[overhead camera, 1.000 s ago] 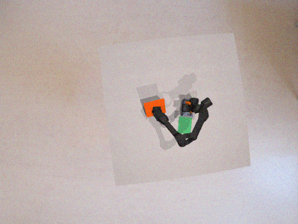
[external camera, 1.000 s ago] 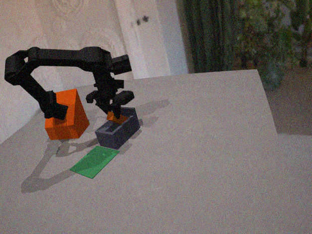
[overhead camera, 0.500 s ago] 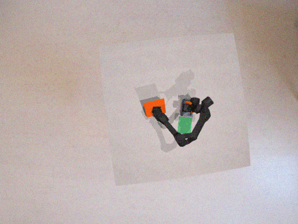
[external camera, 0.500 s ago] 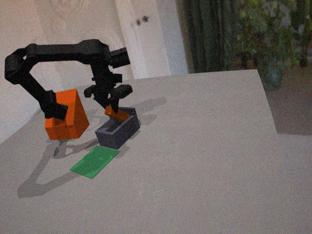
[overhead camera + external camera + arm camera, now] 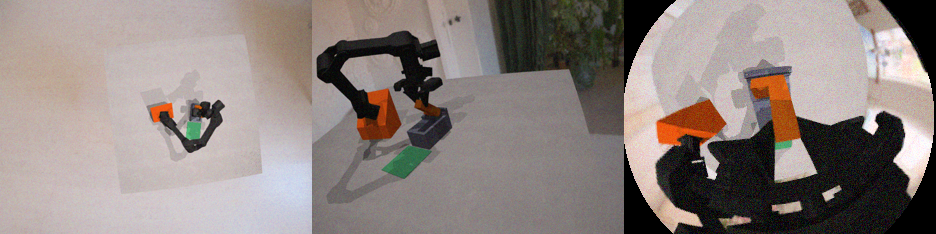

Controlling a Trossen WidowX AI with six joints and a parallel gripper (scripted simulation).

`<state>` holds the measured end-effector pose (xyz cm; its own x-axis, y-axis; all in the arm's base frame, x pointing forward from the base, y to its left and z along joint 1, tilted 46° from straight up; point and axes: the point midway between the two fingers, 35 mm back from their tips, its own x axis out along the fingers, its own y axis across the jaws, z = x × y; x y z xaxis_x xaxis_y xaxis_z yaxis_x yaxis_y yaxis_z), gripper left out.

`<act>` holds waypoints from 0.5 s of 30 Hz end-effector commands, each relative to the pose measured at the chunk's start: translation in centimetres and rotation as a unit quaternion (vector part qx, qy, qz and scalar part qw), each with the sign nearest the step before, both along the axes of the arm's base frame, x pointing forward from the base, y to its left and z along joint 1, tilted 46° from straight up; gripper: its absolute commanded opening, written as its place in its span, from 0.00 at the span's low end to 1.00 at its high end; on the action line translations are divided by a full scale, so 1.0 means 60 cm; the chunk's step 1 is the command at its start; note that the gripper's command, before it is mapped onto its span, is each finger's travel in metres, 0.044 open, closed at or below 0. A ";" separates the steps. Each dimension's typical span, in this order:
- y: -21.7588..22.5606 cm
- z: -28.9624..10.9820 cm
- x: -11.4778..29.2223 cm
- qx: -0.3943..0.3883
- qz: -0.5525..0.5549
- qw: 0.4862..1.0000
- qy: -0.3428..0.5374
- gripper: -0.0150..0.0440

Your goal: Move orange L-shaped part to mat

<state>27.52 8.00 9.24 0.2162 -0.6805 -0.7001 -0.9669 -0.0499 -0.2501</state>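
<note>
Table (image 5: 513, 151) carries the tray (image 5: 430, 129) with the mat (image 5: 406, 161) just beside it. Gripper (image 5: 421, 101) is clamped on the raised end of the part (image 5: 428, 108), which hangs tilted, low end over the tray's far rim. Risk: the end-only pinch lets it swing or slip, snagging the rim or landing skewed.

In the top view the gripper (image 5: 201, 110) covers most of the orange part (image 5: 198, 107) and the grey tray (image 5: 193, 117); contact surfaces are too small to resolve.
</note>
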 end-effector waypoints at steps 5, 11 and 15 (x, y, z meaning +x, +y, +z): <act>0.017 0.016 -0.003 0.004 -0.002 1.000 -0.004 0.25; 0.018 0.017 -0.003 0.004 -0.002 1.000 -0.004 0.25; 0.023 0.022 -0.005 0.004 -0.002 1.000 -0.004 0.25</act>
<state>27.18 9.00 10.33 0.2174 -0.6796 -0.7007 -0.9666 -0.0500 -0.2515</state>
